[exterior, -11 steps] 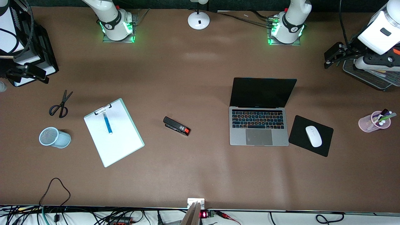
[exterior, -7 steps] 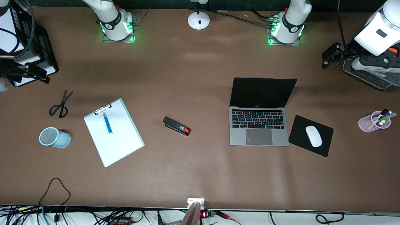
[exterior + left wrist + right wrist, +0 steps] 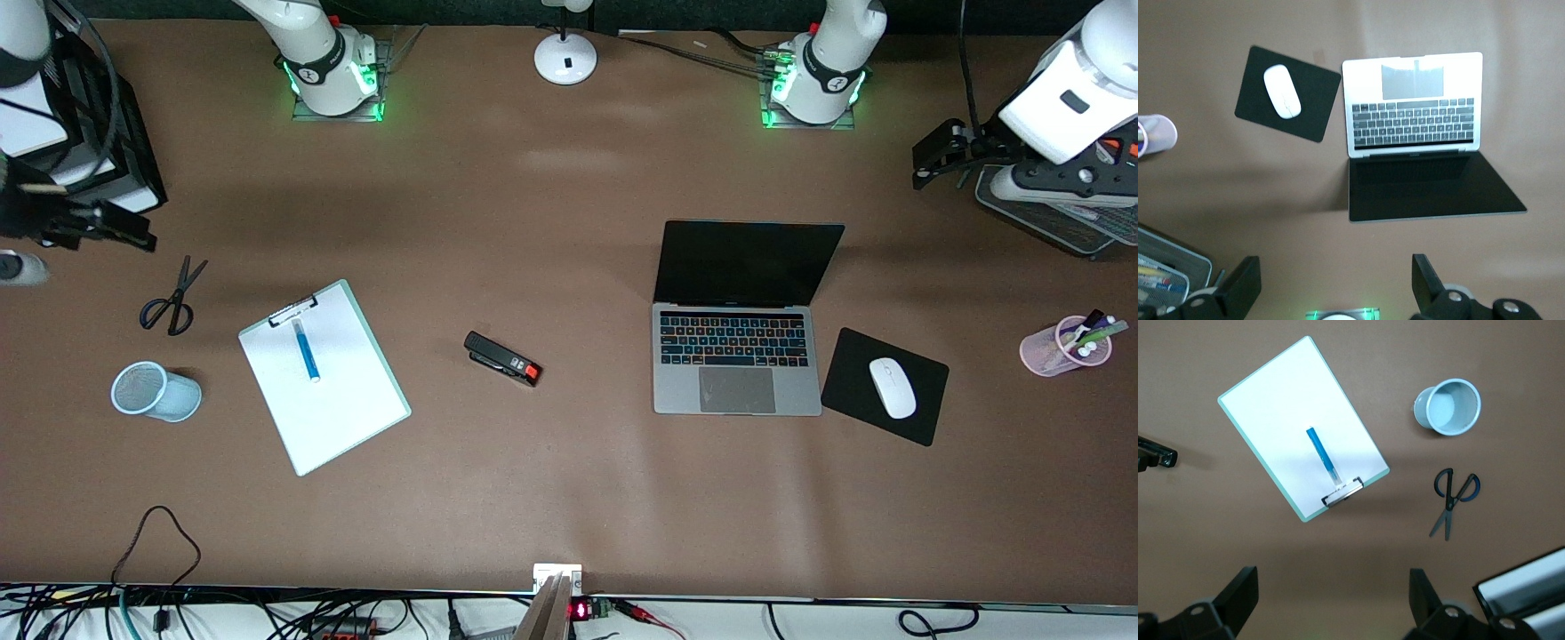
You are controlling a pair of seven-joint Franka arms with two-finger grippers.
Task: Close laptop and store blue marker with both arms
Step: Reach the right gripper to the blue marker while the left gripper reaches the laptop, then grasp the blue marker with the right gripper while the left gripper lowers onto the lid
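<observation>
Laptop [image 3: 737, 324]: open on the table toward the left arm's end; lid upright and tilted back, screen black, keyboard and trackpad exposed. Also seen in the left wrist view [image 3: 1415, 133].
Blue marker [image 3: 306, 349]: lying flat on the white clipboard [image 3: 324, 377], just below the clip, long axis running roughly 12 to 6 o'clock in the front view. Also seen in the right wrist view [image 3: 1321, 456], resting on the clipboard sheet [image 3: 1301, 427].
Left gripper [image 3: 944, 160]: up in the air at about 2 o'clock from the laptop, over bare table beside a mesh tray [image 3: 1053, 218]; fingers [image 3: 1245, 283] spread wide, released, nothing between them.
Right gripper [image 3: 98, 227]: up in the air at about 10 o'clock from the clipboard, over the table edge above the scissors [image 3: 173, 298]; fingers [image 3: 1238, 593] spread wide, released, holding nothing.
Mouse pad [image 3: 885, 387]: black, at 3 o'clock from the laptop, just beside it; white mouse [image 3: 892, 388] on top.
Pink cup [image 3: 1062, 347]: holding pens, well apart from the mouse pad, toward the left arm's end.
Stapler [image 3: 502, 358]: black with a red tip, between clipboard and laptop.
Blue mesh cup [image 3: 156, 391]: upright, at 9 o'clock from the clipboard.
Scissors: blades partly open, at about 12 o'clock from the blue mesh cup.
</observation>
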